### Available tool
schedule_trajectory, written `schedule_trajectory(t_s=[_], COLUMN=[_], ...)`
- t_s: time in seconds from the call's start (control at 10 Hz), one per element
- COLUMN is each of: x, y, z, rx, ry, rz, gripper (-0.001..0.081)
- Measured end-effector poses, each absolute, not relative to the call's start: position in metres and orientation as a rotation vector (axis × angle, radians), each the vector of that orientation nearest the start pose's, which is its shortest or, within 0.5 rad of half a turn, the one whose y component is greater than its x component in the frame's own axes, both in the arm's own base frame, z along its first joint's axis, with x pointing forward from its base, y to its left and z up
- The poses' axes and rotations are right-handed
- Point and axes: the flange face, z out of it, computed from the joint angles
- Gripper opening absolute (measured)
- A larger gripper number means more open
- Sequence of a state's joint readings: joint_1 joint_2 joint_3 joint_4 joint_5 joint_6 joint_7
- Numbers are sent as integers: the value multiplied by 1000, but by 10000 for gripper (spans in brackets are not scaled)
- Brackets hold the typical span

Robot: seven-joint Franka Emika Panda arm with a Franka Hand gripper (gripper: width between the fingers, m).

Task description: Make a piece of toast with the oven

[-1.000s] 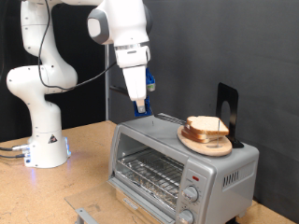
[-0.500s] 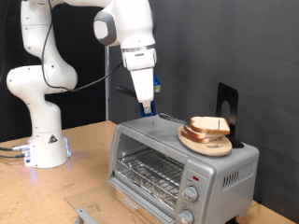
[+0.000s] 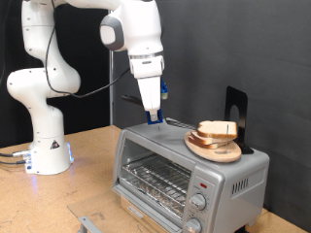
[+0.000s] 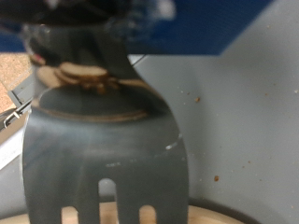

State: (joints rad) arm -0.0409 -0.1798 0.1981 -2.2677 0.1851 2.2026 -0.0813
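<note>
Toast (image 3: 217, 130) — a stack of slices, pale face with darker crust, lying on a round wooden plate (image 3: 216, 149) that sits on the roof of the oven (image 3: 185, 173), toward the exterior view's right end. Not yet inside the oven.

Oven — silver, on the desk (image 3: 92, 170); glass door appears open, wire rack (image 3: 155, 178) inside bare. Knobs (image 3: 200, 202) on its front at the exterior view's right.

Tool (image 3: 153, 116) — hangs just above the oven roof, left of the plate in the exterior view, near but apart from the toast. It is clamped on a fork (image 4: 103, 140): the wrist view shows the dark handle running out to the tines, blurred, with the plate and toast beyond.

Progress — early, by my judgement: fork in hand, bread barely moved, loading and heating not done.
</note>
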Motion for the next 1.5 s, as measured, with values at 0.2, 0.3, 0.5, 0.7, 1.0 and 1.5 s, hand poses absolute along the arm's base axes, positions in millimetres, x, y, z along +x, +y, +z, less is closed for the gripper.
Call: schedule_trajectory(t_s=[0.2,0.3,0.5,0.7,1.0,1.5], x=[493,495,503,512,517,518], y=[82,77,68,63,63,76], z=[443,444,444,441,441,446], rx=[-3002,-3001,-2998,-2995,-2996,-2996], ry=[-162,-133,-96,-81,-93,-128], rz=[-165,-168,-169,-165,-168,-178], gripper=[401,401,401,401,401,401])
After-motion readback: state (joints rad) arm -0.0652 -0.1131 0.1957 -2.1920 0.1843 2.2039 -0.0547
